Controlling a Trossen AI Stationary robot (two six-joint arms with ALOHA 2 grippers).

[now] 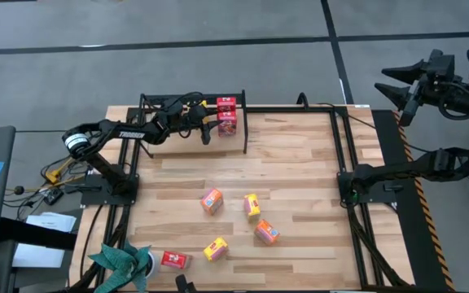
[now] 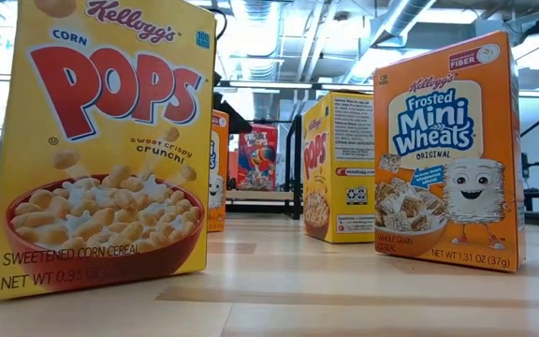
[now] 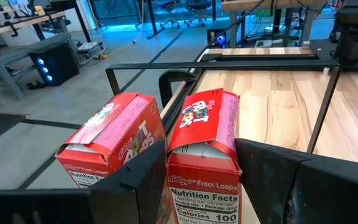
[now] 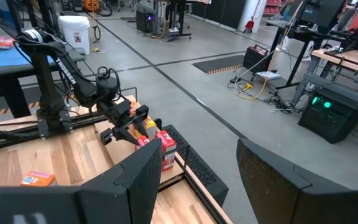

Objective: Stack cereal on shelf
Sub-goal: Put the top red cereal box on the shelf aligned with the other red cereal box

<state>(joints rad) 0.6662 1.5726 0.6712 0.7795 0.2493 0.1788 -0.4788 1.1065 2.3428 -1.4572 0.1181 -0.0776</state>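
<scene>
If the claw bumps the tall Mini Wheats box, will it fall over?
Probably. The Mini Wheats box stands upright on a narrow base, so a high push would likely tip it. It is thin cardboard and looks light, so a low push may just slide it on the smooth wooden table.

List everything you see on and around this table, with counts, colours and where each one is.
Froot Loops cereal boxes: two, red, side by side on the shelf.
Metal-frame shelf with wooden board: one, black, table's back left corner.
Small cereal boxes: two orange, two yellow, mid-table.
Small flat-lying box: one, red, front left.
Crumpled cloth: one, teal, front left corner.
Left claw: gripping one Froot Loops box.
Right claw: open, beyond the table's right edge.
</scene>
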